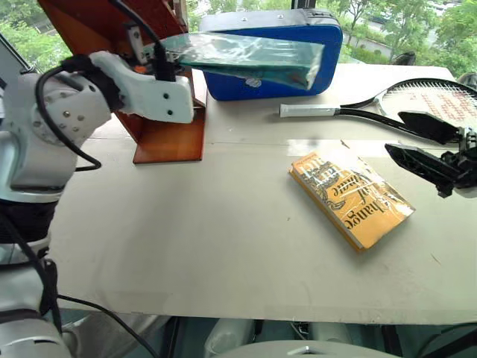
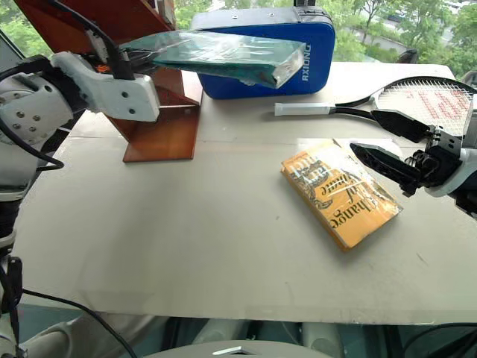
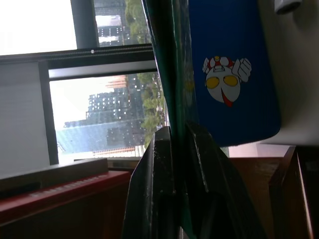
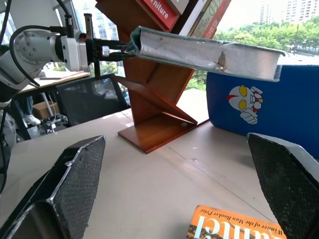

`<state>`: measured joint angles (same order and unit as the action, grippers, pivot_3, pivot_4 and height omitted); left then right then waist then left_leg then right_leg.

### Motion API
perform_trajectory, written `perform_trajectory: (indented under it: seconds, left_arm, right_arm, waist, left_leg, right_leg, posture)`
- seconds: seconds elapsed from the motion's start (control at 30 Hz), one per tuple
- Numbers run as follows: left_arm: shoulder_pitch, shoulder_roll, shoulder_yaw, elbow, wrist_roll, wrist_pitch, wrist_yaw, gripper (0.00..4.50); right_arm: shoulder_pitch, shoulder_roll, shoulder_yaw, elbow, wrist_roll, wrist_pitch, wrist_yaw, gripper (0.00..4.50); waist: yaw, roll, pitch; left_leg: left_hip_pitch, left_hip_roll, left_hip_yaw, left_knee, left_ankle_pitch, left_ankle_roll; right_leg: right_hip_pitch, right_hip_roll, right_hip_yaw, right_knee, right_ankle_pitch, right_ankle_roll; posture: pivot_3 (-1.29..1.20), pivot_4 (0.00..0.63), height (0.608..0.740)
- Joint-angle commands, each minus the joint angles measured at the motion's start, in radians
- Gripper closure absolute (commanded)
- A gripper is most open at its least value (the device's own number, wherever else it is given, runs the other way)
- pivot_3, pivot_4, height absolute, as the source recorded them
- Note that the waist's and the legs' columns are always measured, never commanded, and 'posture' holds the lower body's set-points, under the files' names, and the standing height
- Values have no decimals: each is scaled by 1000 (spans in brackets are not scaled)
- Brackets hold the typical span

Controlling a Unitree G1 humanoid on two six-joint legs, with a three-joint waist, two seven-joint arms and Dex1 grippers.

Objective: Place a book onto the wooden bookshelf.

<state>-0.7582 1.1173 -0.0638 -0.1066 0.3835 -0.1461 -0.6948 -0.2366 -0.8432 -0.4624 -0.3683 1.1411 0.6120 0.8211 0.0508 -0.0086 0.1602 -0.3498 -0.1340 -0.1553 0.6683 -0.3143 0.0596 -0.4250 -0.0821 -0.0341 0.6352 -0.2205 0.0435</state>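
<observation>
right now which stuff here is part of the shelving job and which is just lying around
Part of the job:
- teal book, held in the air in the shut left gripper
- wooden bookshelf
- right gripper, open and empty above the table

Just lying about:
- orange-yellow book
- tennis racket
- blue case

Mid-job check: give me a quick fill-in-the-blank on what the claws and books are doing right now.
1. The left claw is shut on the ____ book.
2. The right claw has its fingers ____ and holds nothing.
3. The orange-yellow book lies flat on the ____.
4. The held book hangs in the air in front of the blue ____, beside the wooden bookshelf.

Missing words: teal-green; open; table; case
</observation>
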Motion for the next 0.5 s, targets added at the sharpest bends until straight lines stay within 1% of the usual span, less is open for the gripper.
perform_trajectory:
  seconds: [0.03,0.2,0.3,0.43,0.5]
  left_arm:
    - [30,57,91,17,36,-12,31,4472]
    - [95,107,131,67,49,-37,30,4472]
    - [116,136,139,102,62,-53,36,4472]
    - [143,167,146,138,78,-42,36,4472]
    - [158,180,150,146,84,-32,31,4472]
  right_arm:
    - [-72,18,16,28,-12,-4,-26,0]
    - [-142,25,62,41,-92,0,-102,0]
    - [-158,28,65,35,-88,16,-111,0]
    - [-163,36,63,35,-84,28,-108,0]
    - [-163,40,62,35,-89,29,-106,0]
  waist:
    - [-6,0,0]
    - [-12,0,0]
    - [-14,0,0]
    - [-17,0,0]
    - [-20,0,0]
  left_leg:
    - [0,0,0,0,0,0]
    - [-1,0,0,1,0,1]
    - [-3,0,1,0,0,1]
    - [-13,0,3,3,0,1]
    - [-13,0,4,4,0,1]
  right_leg:
    - [0,0,0,0,0,0]
    - [-1,0,0,1,0,0]
    - [-5,-1,1,4,0,0]
    - [-15,-1,2,8,0,0]
    - [-16,-1,2,8,0,0]
  posture:
    - [0,150,740]
    - [0,150,740]
    - [0,150,740]
    - [0,150,740]
    - [0,150,740]
